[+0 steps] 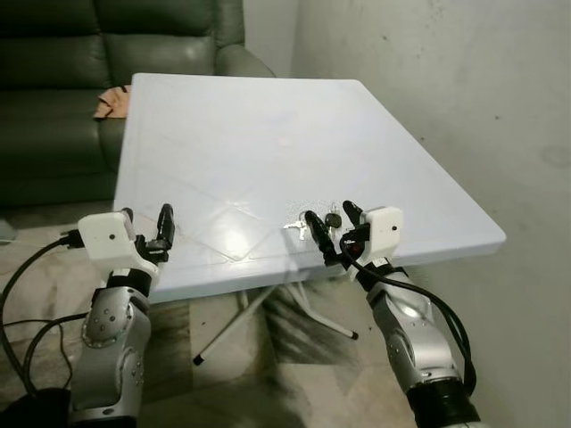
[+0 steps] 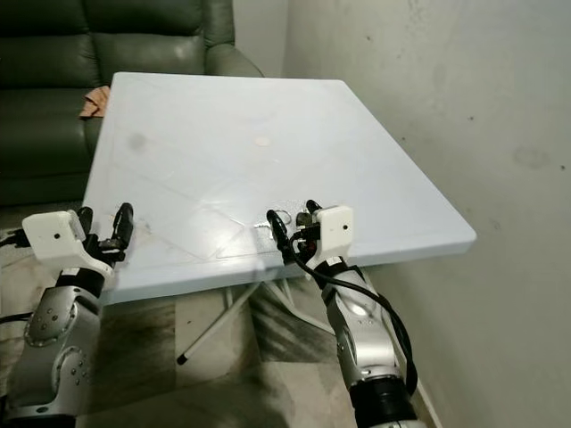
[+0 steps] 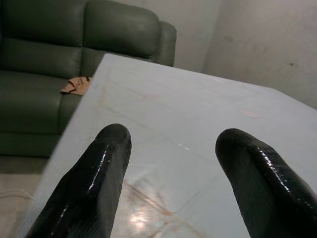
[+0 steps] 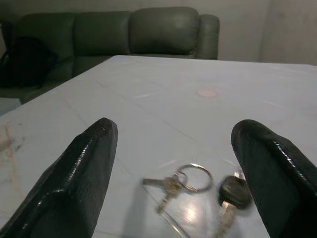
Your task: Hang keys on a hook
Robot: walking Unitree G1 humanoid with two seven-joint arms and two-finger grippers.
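Two keys (image 4: 195, 186) on a metal ring, and a separate one with a black head (image 4: 233, 191), lie flat on the white table (image 1: 268, 143) near its front edge. My right gripper (image 1: 332, 228) is open just in front of the keys (image 1: 308, 223), one finger to each side, nothing between them. My left gripper (image 1: 147, 230) is open over the table's front left edge and holds nothing; its fingers (image 3: 94, 178) point across the bare tabletop.
A dark green sofa (image 1: 80, 80) stands behind the table at the left, with an orange cloth (image 1: 111, 100) on its seat. A grey wall (image 1: 446, 80) runs along the right. The table's folding legs (image 1: 268, 312) and black cables (image 1: 27, 321) are below.
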